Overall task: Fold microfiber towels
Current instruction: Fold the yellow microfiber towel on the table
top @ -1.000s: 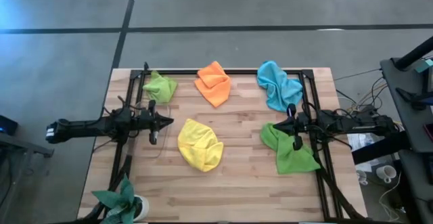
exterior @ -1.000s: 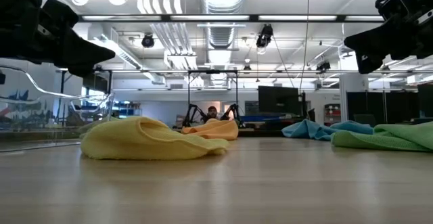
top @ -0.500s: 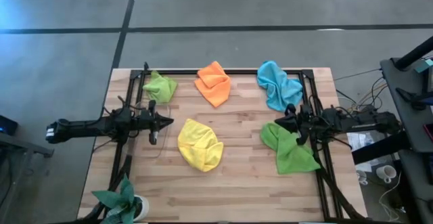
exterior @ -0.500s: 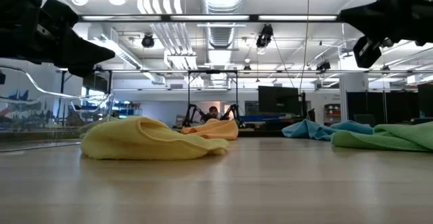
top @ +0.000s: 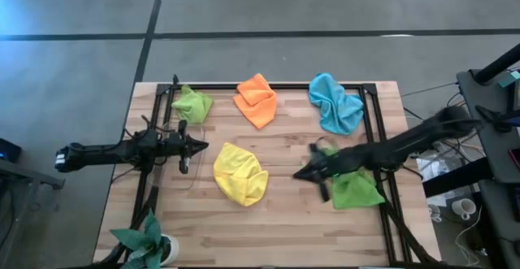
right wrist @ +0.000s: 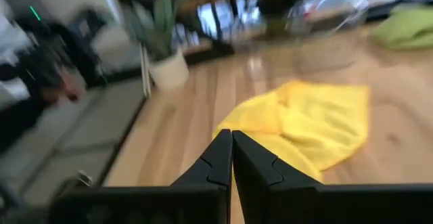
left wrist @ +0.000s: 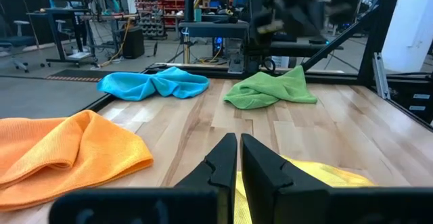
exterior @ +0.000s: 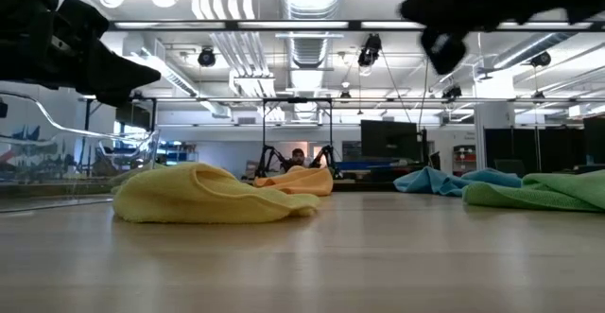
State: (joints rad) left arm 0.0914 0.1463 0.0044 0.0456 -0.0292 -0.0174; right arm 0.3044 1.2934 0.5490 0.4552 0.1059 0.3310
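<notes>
So the right gripper [top: 302,174] is stretched out over the middle of the wooden table [top: 284,228], fingers pinched tight together and holding nothing. The yellow towel [top: 240,174] sits crumpled just ahead of its tip, toward the left arm's side, not touching as far as I can tell. In the right wrist view that same yellow cloth [right wrist: 318,126] lies right past the closed fingers [right wrist: 233,160], with a potted plant [right wrist: 162,55] farther off near the table edge.

The darker green towel [top: 355,189] is bunched up behind the right gripper, under and beside the arm itself. The light blue towel [top: 335,103] lies off to the far side of that arm, close to the black frame [top: 370,106]. The orange towel [top: 257,100] is near the far edge, roughly halfway between the two grippers.

The left gripper [top: 201,146] hangs over the table's left side, also clamped shut on nothing. The yellow towel is just beyond its tip, and the lime green towel [top: 192,104] sits off to its side by the far corner. From its wrist view you can see the orange [left wrist: 64,153], light blue [left wrist: 154,85] and darker green [left wrist: 270,91] cloths spread ahead of its fingers [left wrist: 237,163].

All five cloths look rumpled, none folded flat.
</notes>
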